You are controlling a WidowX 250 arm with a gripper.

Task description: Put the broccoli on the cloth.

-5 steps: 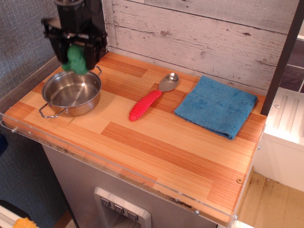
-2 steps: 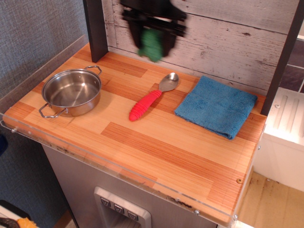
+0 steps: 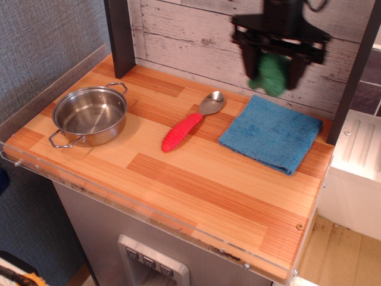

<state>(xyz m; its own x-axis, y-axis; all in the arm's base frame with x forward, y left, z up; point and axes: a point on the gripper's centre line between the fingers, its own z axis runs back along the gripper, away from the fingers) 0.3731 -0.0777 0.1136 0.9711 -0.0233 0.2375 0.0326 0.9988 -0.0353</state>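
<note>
Because your wooden counter [image 3: 178,179] is smooth and flat, the fuzzy blue cloth [image 3: 272,134] lies spread at its right end. You see the black gripper [image 3: 271,70] hanging above the cloth's back edge, clamped around the bumpy green broccoli [image 3: 271,74], held high for lowering.

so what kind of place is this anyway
Most likely a toy kitchen set up for robot trials: a small wooden countertop against a whitewashed plank backsplash, with a steel pot and a red-handled spoon on it, and a black claw carrying a toy broccoli over a blue cloth.
</note>
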